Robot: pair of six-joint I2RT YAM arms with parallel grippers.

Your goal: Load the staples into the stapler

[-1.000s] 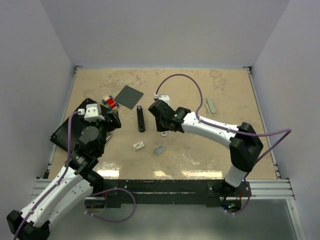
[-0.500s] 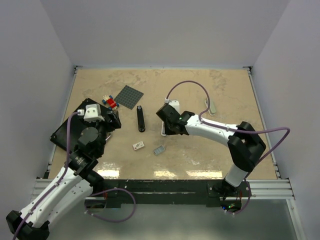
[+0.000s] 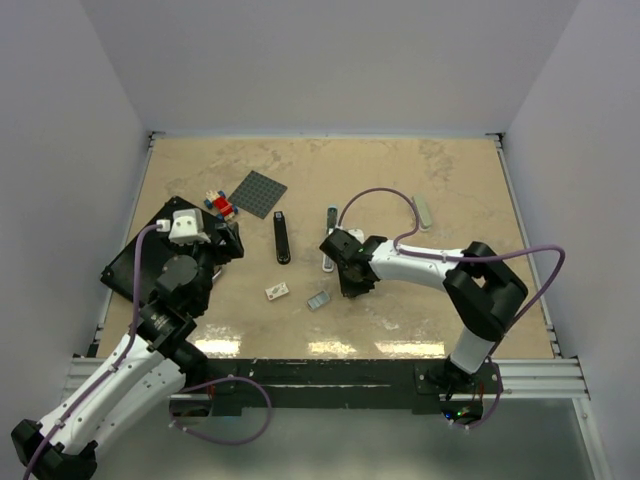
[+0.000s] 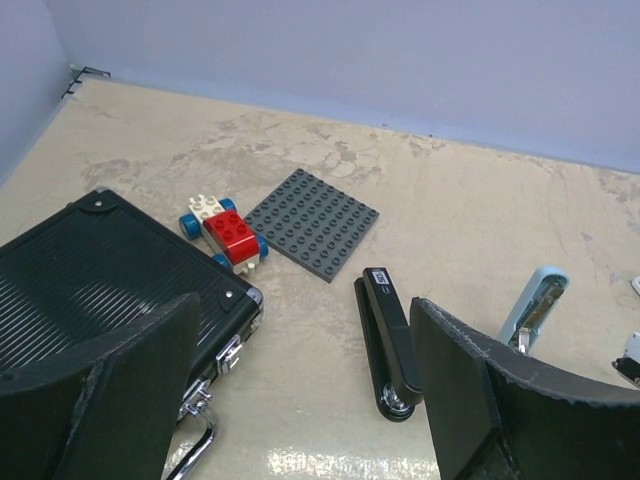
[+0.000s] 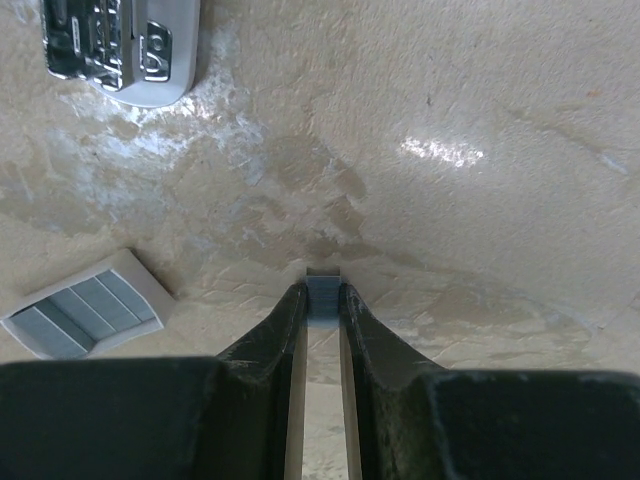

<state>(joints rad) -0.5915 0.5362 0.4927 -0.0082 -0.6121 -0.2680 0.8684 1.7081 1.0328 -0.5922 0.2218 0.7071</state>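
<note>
My right gripper (image 3: 352, 284) is low over the table, just right of the staples block (image 3: 318, 299), a pale tray of grey-blue ribbed strips that also shows in the right wrist view (image 5: 85, 315). Its fingers are nearly closed on a small grey-blue strip of staples (image 5: 322, 298) held at the fingertips (image 5: 290, 310). A pale blue stapler (image 3: 330, 236) lies opened behind it, its metal track showing (image 5: 120, 45). A black stapler (image 3: 282, 238) lies to the left. My left gripper (image 3: 222, 246) is open and empty beside the black case (image 3: 135, 262).
A little white box (image 3: 277, 291) lies left of the staples block. A grey baseplate (image 3: 257, 193) and a small brick car (image 3: 218, 204) sit at the back left. Another pale stapler (image 3: 424, 212) lies at the back right. The black stapler (image 4: 390, 340) lies ahead of the left fingers.
My right gripper has moved from over the pale blue stapler toward the near edge and lower, uncovering that stapler. The left arm has not moved.
</note>
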